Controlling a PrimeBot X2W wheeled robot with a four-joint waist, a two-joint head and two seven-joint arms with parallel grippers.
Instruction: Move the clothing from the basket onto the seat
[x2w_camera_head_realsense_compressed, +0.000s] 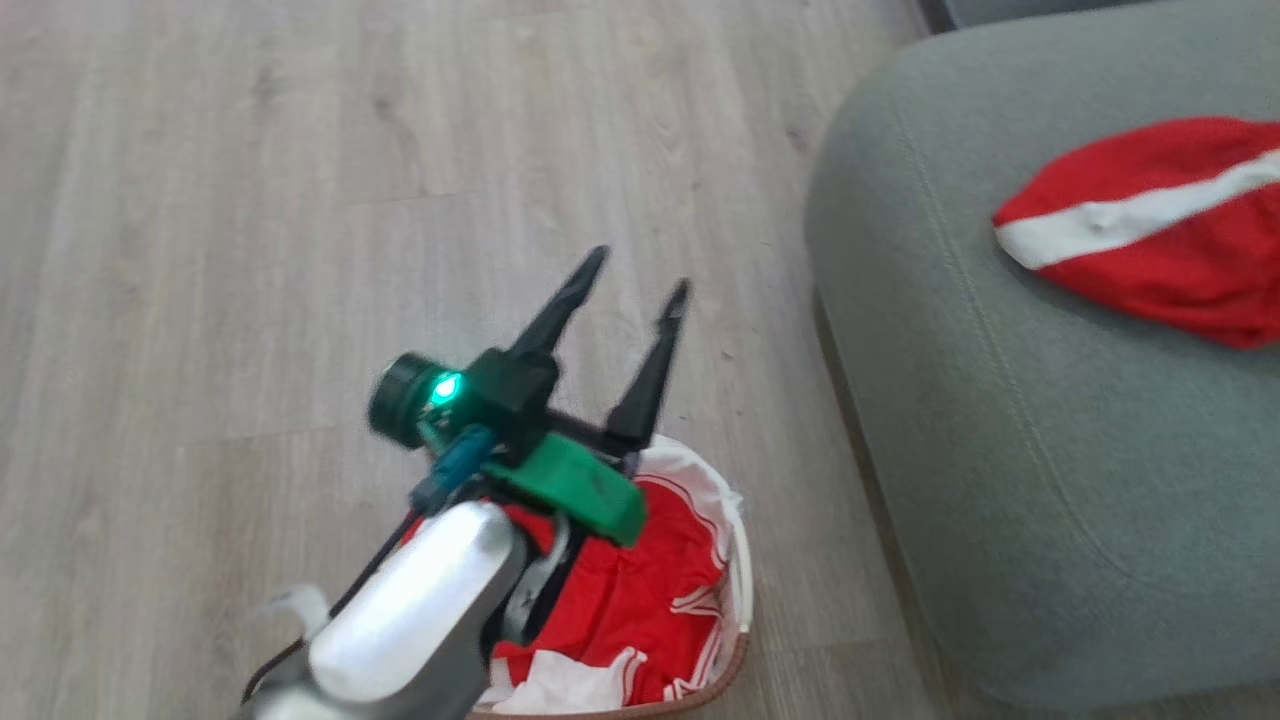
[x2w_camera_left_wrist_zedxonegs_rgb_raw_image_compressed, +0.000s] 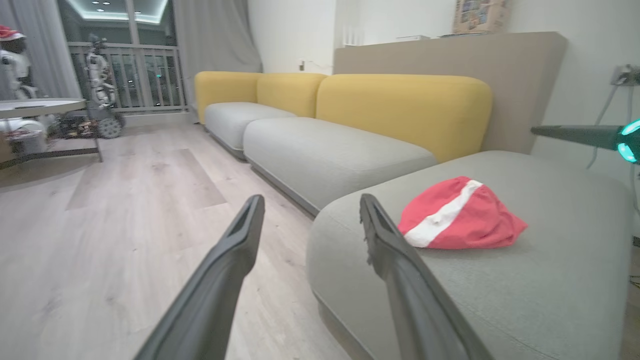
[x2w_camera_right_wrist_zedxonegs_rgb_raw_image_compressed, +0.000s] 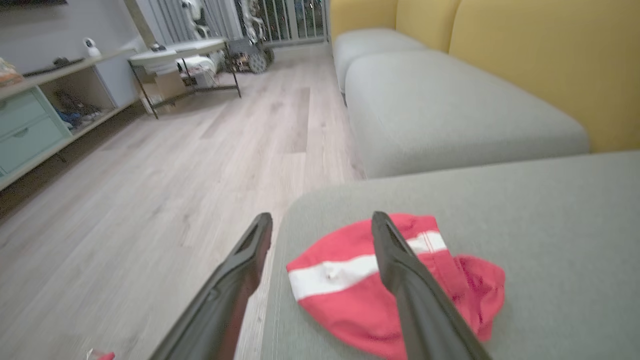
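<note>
The basket (x2w_camera_head_realsense_compressed: 738, 655) stands on the wooden floor beside the seat (x2w_camera_head_realsense_compressed: 1000, 450), with red and white clothing (x2w_camera_head_realsense_compressed: 620, 600) heaped inside. My left gripper (x2w_camera_head_realsense_compressed: 641, 269) hovers over the basket's far side, open and empty, its fingers pointing out over the floor. One red garment with a white band (x2w_camera_head_realsense_compressed: 1150, 225) lies on the seat, and it also appears as the garment (x2w_camera_left_wrist_zedxonegs_rgb_raw_image_compressed: 460, 215) in the left wrist view. My right gripper (x2w_camera_right_wrist_zedxonegs_rgb_raw_image_compressed: 321, 219) is open and empty above the seat's edge, with that garment (x2w_camera_right_wrist_zedxonegs_rgb_raw_image_compressed: 350, 290) just beyond its fingers. A finger (x2w_camera_left_wrist_zedxonegs_rgb_raw_image_compressed: 570, 134) of the right gripper crosses the left wrist view.
A long sofa (x2w_camera_left_wrist_zedxonegs_rgb_raw_image_compressed: 400, 110) with yellow backs and grey cushions runs on past the seat. A round table (x2w_camera_right_wrist_zedxonegs_rgb_raw_image_compressed: 175, 50) and a low shelf unit (x2w_camera_right_wrist_zedxonegs_rgb_raw_image_compressed: 30, 125) stand across the wooden floor (x2w_camera_head_realsense_compressed: 350, 200). Other robots (x2w_camera_left_wrist_zedxonegs_rgb_raw_image_compressed: 100, 80) stand by the window.
</note>
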